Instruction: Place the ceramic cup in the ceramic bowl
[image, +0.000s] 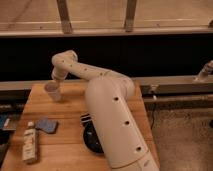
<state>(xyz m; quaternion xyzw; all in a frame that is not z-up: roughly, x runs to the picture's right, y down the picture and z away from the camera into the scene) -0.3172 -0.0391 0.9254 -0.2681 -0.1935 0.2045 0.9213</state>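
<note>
The robot shows 1 arm, white and thick. Its big lower segment rises from the bottom edge, a little right of the middle, and leans to the upper left. From it a thinner segment goes further up and left to a bent joint. After this joint the wrist turns downward. The gripper hangs at the far left end of the arm, pointing down, lower than the joint.
</note>
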